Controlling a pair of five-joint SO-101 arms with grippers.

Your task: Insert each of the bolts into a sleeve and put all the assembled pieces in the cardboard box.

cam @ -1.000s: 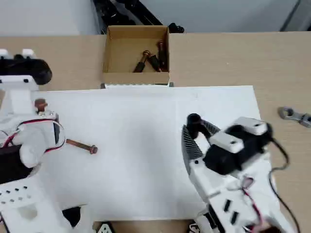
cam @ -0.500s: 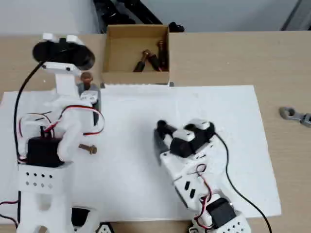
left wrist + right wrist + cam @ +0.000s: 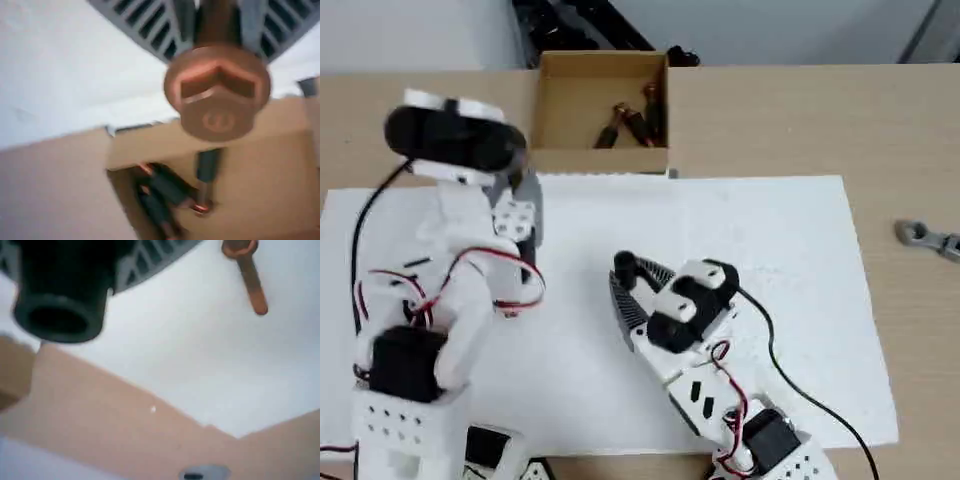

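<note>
So a bolt is being pinched head-out in the left gripper, which is being held just beside the near corner of the cardboard box, not over it. A few finished pieces are lying inside already. No sleeve is being carried on that bolt, tbh.

A black sleeve is being clamped in the right gripper above the white sheet, with a loose bolt lying close by.

Risk-wise: if the held bolt is being let go here, it's likely being bounced off the box wall. That loose bolt is also being crowded by the left arm, so the arms could be getting knocked together.
</note>
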